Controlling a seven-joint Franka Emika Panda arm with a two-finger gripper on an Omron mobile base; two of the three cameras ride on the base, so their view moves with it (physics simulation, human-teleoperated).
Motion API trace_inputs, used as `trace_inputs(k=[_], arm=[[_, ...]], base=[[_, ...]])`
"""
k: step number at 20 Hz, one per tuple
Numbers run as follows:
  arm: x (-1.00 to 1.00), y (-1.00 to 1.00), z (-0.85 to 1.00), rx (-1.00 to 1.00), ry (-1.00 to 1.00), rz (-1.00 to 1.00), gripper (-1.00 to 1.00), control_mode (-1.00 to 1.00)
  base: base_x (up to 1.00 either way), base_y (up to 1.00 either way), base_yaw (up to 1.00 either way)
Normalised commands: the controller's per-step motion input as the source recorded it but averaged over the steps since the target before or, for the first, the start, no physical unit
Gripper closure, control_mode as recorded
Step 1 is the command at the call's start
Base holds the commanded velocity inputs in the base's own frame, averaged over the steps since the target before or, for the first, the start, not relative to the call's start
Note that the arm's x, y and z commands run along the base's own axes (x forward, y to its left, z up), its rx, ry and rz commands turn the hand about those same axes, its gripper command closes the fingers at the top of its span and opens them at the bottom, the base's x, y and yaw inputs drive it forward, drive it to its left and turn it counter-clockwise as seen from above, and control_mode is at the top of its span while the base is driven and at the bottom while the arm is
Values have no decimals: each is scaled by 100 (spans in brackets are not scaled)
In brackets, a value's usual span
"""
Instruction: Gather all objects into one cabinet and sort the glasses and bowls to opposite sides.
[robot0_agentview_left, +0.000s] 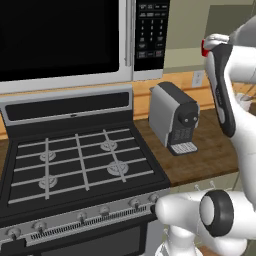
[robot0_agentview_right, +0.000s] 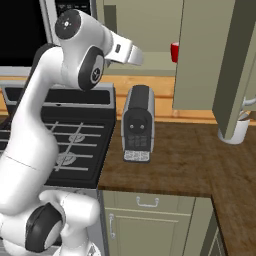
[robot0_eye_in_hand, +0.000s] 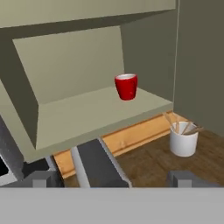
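Note:
The small red cup (robot0_eye_in_hand: 126, 86) stands upright on the bottom shelf (robot0_eye_in_hand: 83, 118) of the open olive-beige wall cabinet, toward its right side. The same cup (robot0_agentview_right: 174, 52) shows in the right base view, and its edge (robot0_agentview_left: 204, 48) peeks out behind my arm in the left base view. The cabinet door (robot0_agentview_right: 234, 65) is swung open to the right. My gripper (robot0_eye_in_hand: 113, 178) is open, its fingertips (robot0_eye_in_hand: 41, 178) wide apart with nothing between them. It hangs in front of the shelf, well short of the cup. The blue bowls and the brown bowl are out of view.
A grey coffee machine (robot0_agentview_right: 138, 122) stands on the wooden counter right below my hand. A white utensil crock (robot0_eye_in_hand: 183, 139) sits under the open door. The gas stove (robot0_agentview_left: 75, 160) and microwave (robot0_agentview_left: 60, 35) lie to the left.

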Motion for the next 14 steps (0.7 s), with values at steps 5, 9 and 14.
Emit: trace_inputs(k=[5,9,14], arm=[[32,-42,0,3,7,-10,-100,-100],[39,-55,0,11,15,0,-100,-100],[59,-38,0,16,16,5,-100,-100]], base=[[0,0,0],[0,0,0],[0,0,0]])
